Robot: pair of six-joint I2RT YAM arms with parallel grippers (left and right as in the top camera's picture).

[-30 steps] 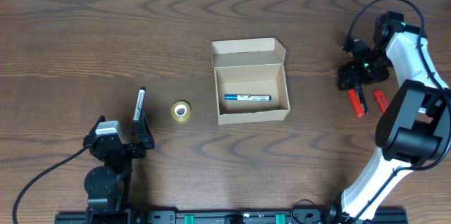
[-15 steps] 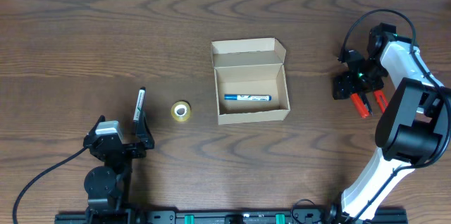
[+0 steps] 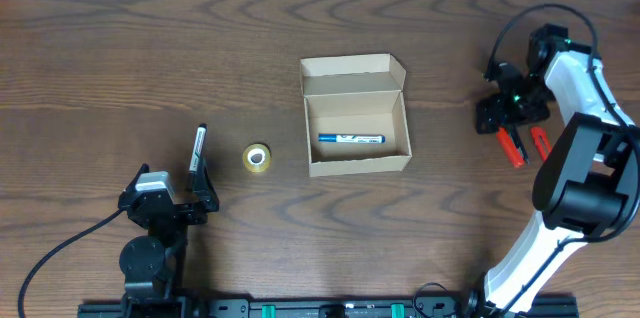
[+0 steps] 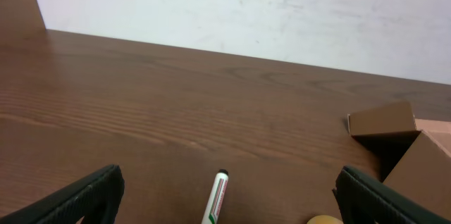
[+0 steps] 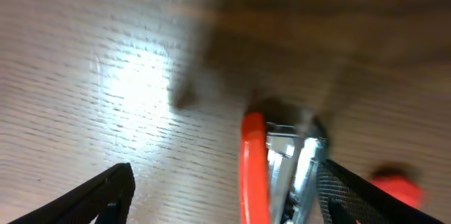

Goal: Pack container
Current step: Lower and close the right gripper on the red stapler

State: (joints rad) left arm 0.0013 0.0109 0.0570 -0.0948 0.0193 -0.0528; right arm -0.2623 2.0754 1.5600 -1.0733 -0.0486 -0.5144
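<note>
**Desk:** Entry one, the task's thing?

**Operator:** One container, tan cardboard, at the centre of the table in my overhead view. Its lid flap is open and stands back at the box's 12 o'clock. Contents: one blue marker, lying flat on the floor of the box, ends pointing to 9 and 3 o'clock.

**Desk:** Loose stock?

**Operator:** One tape roll, yellowish, at the container's 9 o'clock, near it but apart. One loose marker, white barrel, farther out at 9 o'clock beyond the roll, lying roughly 12-to-6. One red-handled tool at the container's 3 o'clock, well apart from it. One second red piece lies just beside the tool at its 3 o'clock. My right wrist view is blurred: I see red beside bright metal and cannot tell what kind of tool it is.

**Desk:** Grippers?

**Operator:** The left gripper sits at the container's 8 o'clock, toward the table's 6 o'clock edge. Its jaws are released and spread wide, grasping nothing. In its wrist view the loose marker lies on the wood ahead, between the two jaws. The right gripper is at the tool's 12 o'clock in the overhead view. Its jaws are likewise spread wide, with the red handle between them in its wrist view. I cannot tell whether either jaw touches it.
</note>
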